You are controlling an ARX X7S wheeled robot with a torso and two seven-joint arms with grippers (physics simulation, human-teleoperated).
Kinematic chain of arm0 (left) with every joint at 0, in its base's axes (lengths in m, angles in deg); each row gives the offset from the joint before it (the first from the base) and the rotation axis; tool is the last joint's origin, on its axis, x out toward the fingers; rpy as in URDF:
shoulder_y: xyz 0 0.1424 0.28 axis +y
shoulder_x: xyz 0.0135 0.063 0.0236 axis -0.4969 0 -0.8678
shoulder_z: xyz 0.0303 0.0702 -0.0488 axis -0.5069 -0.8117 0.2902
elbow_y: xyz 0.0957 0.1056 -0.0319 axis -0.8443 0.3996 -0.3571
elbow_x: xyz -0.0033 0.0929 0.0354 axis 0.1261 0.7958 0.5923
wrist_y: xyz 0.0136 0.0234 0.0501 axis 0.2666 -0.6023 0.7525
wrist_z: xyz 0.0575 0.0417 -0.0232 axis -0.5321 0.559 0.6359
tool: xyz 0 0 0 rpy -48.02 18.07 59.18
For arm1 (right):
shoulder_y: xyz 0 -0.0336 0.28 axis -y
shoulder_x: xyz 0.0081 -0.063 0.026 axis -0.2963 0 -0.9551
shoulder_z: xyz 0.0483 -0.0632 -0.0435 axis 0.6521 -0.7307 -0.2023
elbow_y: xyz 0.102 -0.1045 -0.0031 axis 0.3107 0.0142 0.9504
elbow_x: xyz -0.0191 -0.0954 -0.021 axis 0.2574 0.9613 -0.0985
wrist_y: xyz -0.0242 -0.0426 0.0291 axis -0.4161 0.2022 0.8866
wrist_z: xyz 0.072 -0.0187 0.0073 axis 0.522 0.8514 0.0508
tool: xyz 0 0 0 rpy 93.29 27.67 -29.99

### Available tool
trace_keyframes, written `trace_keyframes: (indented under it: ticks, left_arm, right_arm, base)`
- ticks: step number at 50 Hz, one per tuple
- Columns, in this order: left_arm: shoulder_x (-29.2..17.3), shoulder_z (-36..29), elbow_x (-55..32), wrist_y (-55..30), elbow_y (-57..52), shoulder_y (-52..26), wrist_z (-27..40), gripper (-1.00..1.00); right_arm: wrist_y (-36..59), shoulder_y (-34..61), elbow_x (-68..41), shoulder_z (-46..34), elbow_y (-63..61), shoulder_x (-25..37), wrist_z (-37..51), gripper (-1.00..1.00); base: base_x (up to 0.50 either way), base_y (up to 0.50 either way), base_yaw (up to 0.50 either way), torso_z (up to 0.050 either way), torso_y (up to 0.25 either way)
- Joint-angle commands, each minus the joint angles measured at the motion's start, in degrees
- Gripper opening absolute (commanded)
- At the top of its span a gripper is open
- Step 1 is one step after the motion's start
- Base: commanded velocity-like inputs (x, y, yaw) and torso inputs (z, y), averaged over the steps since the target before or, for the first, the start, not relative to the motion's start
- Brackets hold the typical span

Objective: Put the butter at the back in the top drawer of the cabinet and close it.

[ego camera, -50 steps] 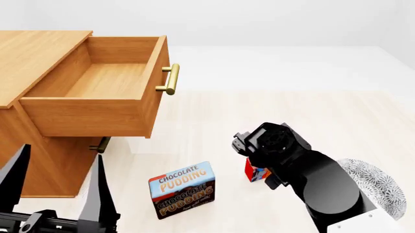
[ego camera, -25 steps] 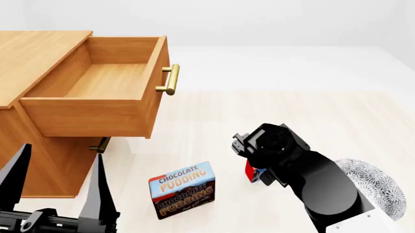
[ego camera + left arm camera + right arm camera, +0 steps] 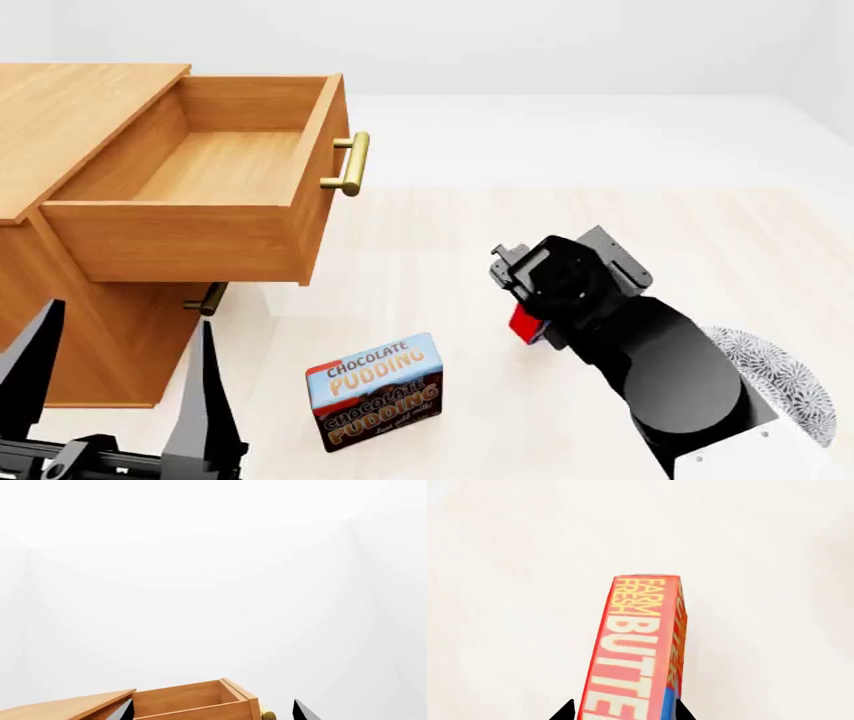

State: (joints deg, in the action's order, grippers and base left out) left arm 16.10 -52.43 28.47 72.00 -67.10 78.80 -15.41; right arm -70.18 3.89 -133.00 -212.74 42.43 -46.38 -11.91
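Red butter box [image 3: 634,650] pinched between the black tips of the right gripper [image 3: 622,711], clear of the pale floor [image 3: 427,260]. Left gripper [image 3: 114,385] spread wide, holding nothing, low beside the cabinet [image 3: 67,110]. Top drawer [image 3: 214,190] pulled out; pudding box [image 3: 376,391] on floor below.

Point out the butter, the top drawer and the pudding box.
butter [image 3: 630,650]: right wrist view, lettered red face.
top drawer [image 3: 214,165]: head view, bare inside floor.
pudding box [image 3: 376,390]: head view, front label.
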Motion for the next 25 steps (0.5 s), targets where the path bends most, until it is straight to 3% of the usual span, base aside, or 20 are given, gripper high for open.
trace_keyframes:
  ticks: [1,3,11,25]
  left_arm:
    - [-0.1,0.0,0.4,0.2,-1.0,1.0,0.1,1.0]
    - [0.0,-0.2,0.6,0.3,-1.0,1.0,0.1,1.0]
    - [0.2,-0.9,1.2,-0.1,-1.8,1.1,0.0,1.0]
    - [0.0,-1.1,1.5,-2.7,-4.0,0.3,0.6,1.0]
  right_arm:
    - [-22.2,8.0,6.8,-1.3,-19.4,7.4,-7.3,-1.0]
    - [-29.4,11.0,8.2,-1.5,-32.9,11.3,-5.9,-1.0]
    - [-44.9,19.7,21.7,-6.2,-61.0,20.1,-9.4,-1.0]
    - [-59.2,27.9,37.4,-9.2,-86.1,28.6,-7.7,-1.0]
  base:
    - [0.0,0.0,0.0,0.0,0.0]
    - [0.0,0.0,0.0,0.0,0.0]
    - [0.0,0.0,0.0,0.0,0.0]
    - [0.0,0.0,0.0,0.0,0.001]
